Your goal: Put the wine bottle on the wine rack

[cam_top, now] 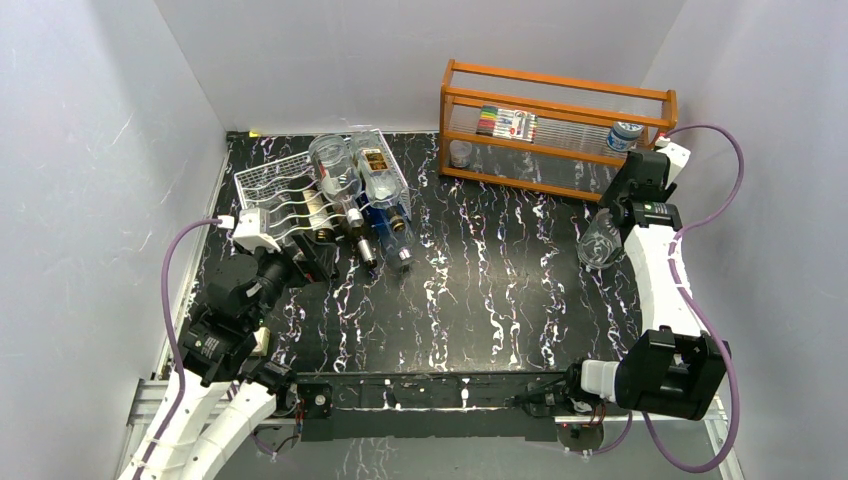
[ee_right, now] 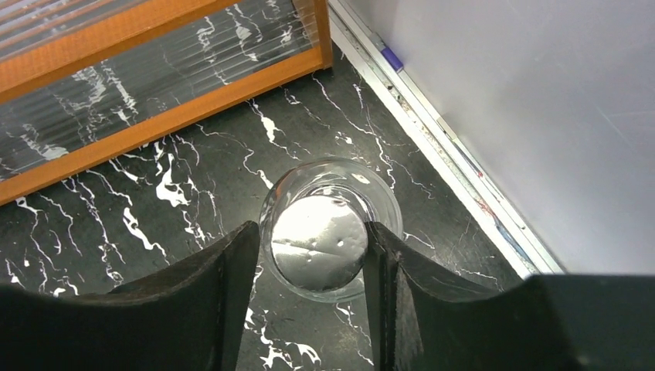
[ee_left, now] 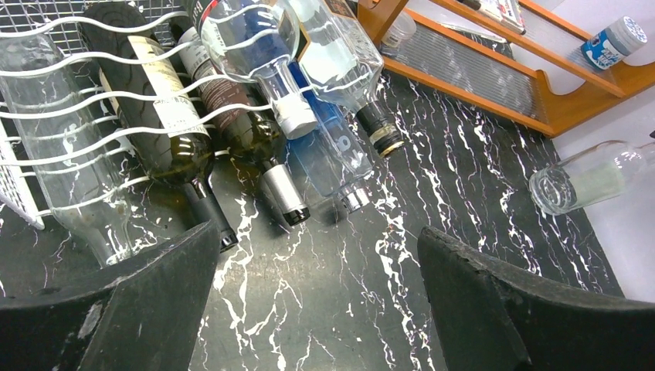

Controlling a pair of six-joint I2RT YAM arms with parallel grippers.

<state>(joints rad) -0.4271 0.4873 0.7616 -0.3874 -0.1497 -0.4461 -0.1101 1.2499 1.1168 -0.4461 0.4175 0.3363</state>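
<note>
Two arms in view. The left gripper (cam_top: 312,258) has its jaws spread wide with nothing between them, high over the black marbled table (cam_top: 480,300) and just in front of the wine rack (cam_top: 268,185).

The rack stands at the back left corner. Bottles lie in its cradles, necks toward the near side:
- a clear bottle (ee_left: 54,154) at the far left
- a dark green bottle with a cream label (ee_left: 166,116)
- a dark bottle with a silver cap (ee_left: 259,151)
- a blue bottle (ee_left: 332,147)
- a white-capped clear bottle (ee_left: 255,46) and a dark-capped clear bottle (ee_left: 340,62), both resting on top

Back centre-right, the orange wooden shelf (cam_top: 560,100) holds a marker pack (cam_top: 507,122) and a white-lidded jar (cam_top: 625,135).

Far right, the right gripper (ee_right: 311,232) is clamped on the clear wine bottle (cam_top: 600,243). The bottle is just in front of the shelf's right end and well apart from the rack, its base facing the wrist camera. Contact with the table cannot be told.
</note>
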